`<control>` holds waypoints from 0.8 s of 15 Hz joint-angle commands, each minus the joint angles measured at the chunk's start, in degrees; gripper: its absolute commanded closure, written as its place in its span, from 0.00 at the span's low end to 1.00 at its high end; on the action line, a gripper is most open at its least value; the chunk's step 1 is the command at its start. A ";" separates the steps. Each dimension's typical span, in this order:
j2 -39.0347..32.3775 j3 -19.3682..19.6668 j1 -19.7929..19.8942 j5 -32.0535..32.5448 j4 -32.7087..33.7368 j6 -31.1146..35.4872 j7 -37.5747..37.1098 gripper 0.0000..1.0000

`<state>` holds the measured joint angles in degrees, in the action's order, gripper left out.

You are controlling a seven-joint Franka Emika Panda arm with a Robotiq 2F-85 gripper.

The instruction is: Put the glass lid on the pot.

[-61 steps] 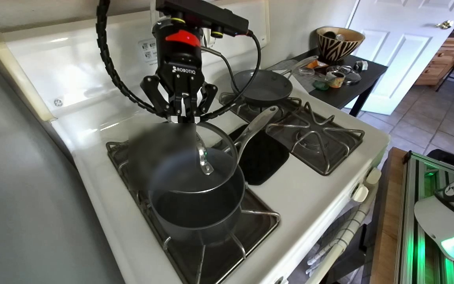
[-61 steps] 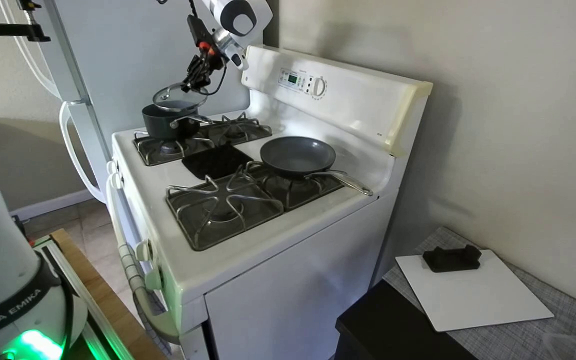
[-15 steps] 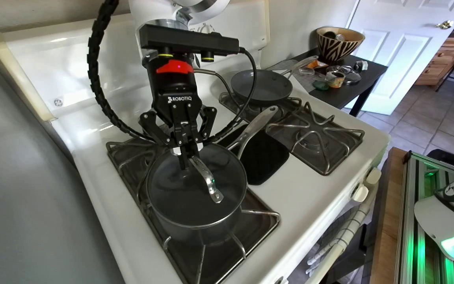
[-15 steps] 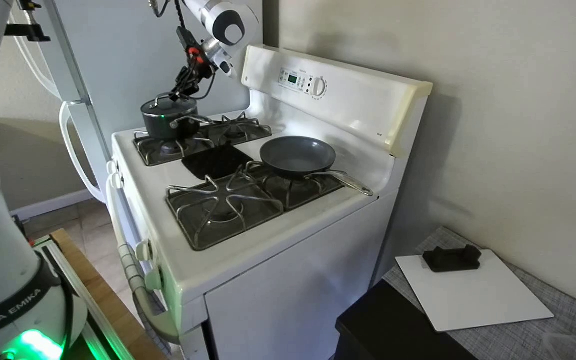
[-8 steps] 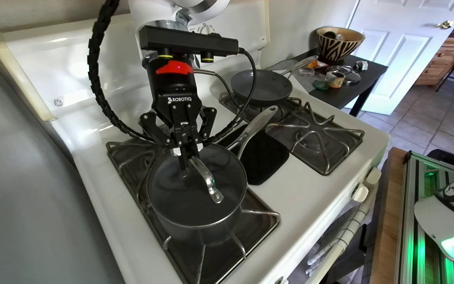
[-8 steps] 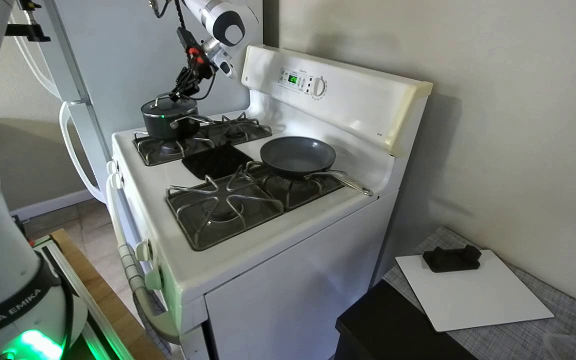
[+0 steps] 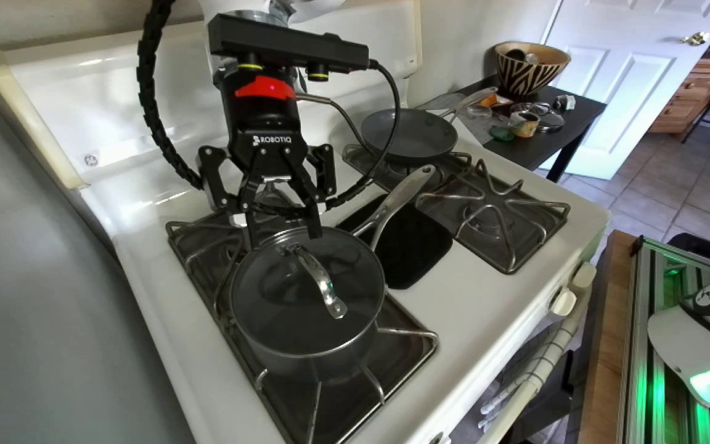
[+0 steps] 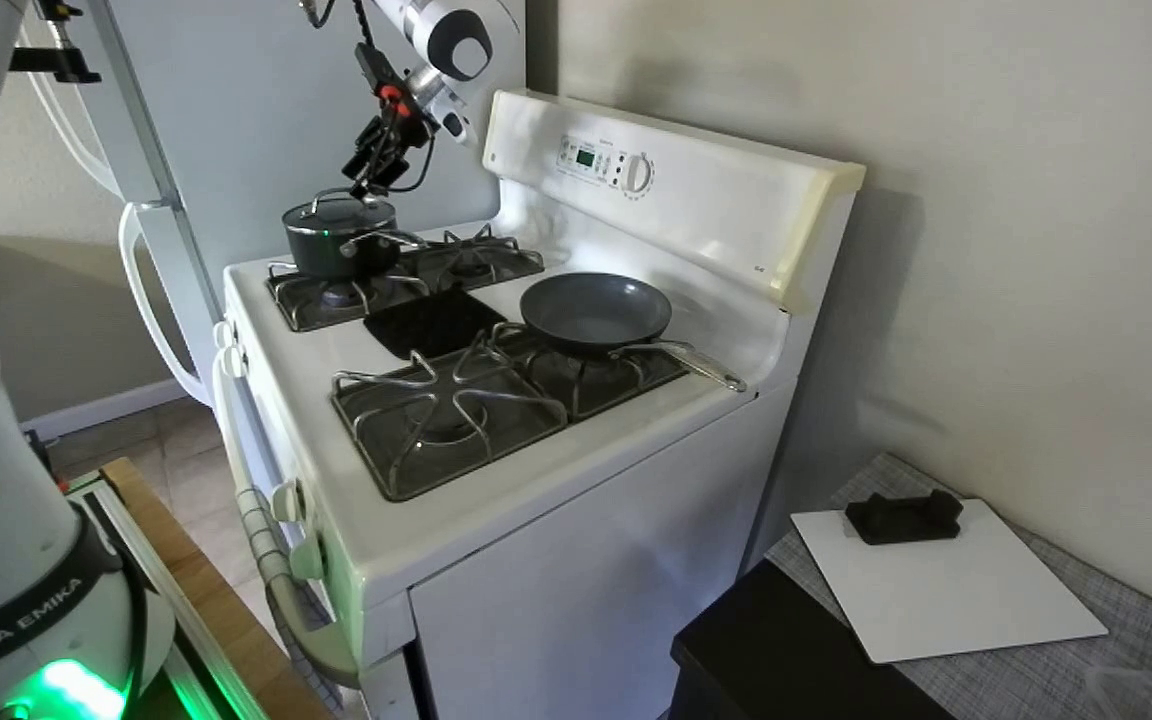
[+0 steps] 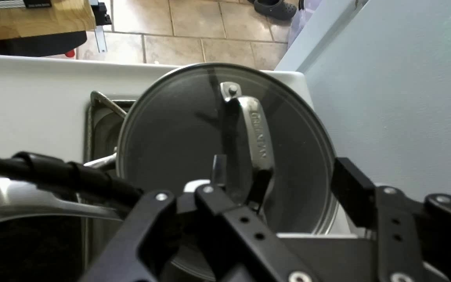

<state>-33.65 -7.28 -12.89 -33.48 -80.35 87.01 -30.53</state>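
Note:
The glass lid (image 7: 281, 302) lies flat on top of the pot (image 7: 330, 364), its metal rim level all round; in an exterior view the lid (image 8: 341, 214) sits likewise on the dark pot (image 8: 331, 255). Its silvery handle (image 9: 258, 137) arches up, free of my fingers. My gripper (image 7: 283, 237) is open just above the lid's rear edge, near the back end of that handle. From the wrist view, the spread fingers of the gripper (image 9: 281, 162) stand to either side of the handle without touching it. Through the glass the pot's inside looks dark.
A dark frying pan (image 7: 410, 135) sits on another burner. The pot's long handle (image 7: 401, 197) points across a black griddle plate (image 7: 413, 246). A pale grey panel (image 9: 397, 109) rises close beside the pot. The stove's backguard (image 8: 676, 190) stands behind.
Some seconds ago the lid hung tilted above the pot in my shut gripper; it then came down onto the pot. Within the last half second the gripper opened, released the handle and moved slightly.

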 commanded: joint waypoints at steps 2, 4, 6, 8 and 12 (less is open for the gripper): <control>4.26 0.53 -0.53 4.48 0.59 0.05 2.53 0.00; 7.16 0.63 -1.10 8.61 -0.18 0.90 4.22 0.00; 10.29 0.57 -1.65 12.38 -1.34 1.86 5.40 0.00; 13.51 0.38 -2.34 15.97 -2.83 4.10 6.24 0.00; 19.35 -0.29 -3.39 20.65 -7.31 13.90 6.24 0.00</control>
<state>-19.85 -7.34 -15.34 -16.17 -81.12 93.66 -25.06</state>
